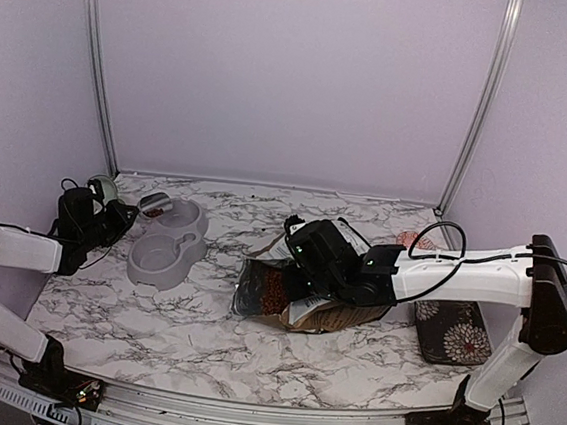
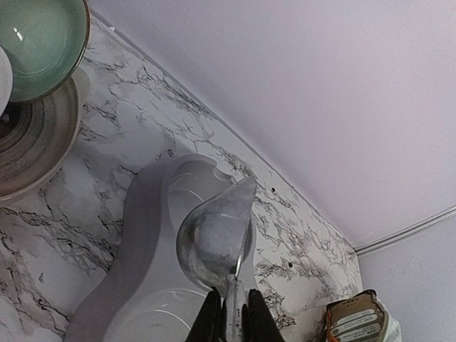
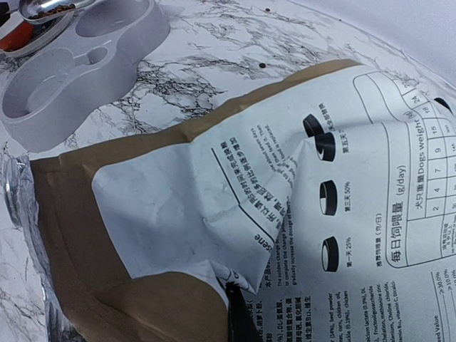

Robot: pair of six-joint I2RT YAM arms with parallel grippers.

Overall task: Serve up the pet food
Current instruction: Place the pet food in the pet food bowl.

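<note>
My left gripper (image 2: 228, 320) is shut on the handle of a metal scoop (image 2: 214, 235), which hangs over the far basin of the grey double pet bowl (image 2: 142, 214). From above, the scoop (image 1: 154, 203) carries some pet food (image 1: 150, 213). More pet food (image 1: 272, 290) shows in the open mouth of the brown-and-white bag (image 1: 319, 311) lying mid-table. My right gripper (image 1: 302, 251) is shut, pinching a fold of the bag (image 3: 214, 214). Only one dark fingertip (image 3: 241, 317) shows against the printed label. Both basins of the pet bowl (image 3: 71, 64) look bare.
A green bowl (image 2: 39, 43) and a stack of plates (image 2: 35, 142) stand at the back left, close to my left wrist. A dark flowered pad (image 1: 451, 331) lies at the right, under the right arm. Purple walls close in the table on three sides.
</note>
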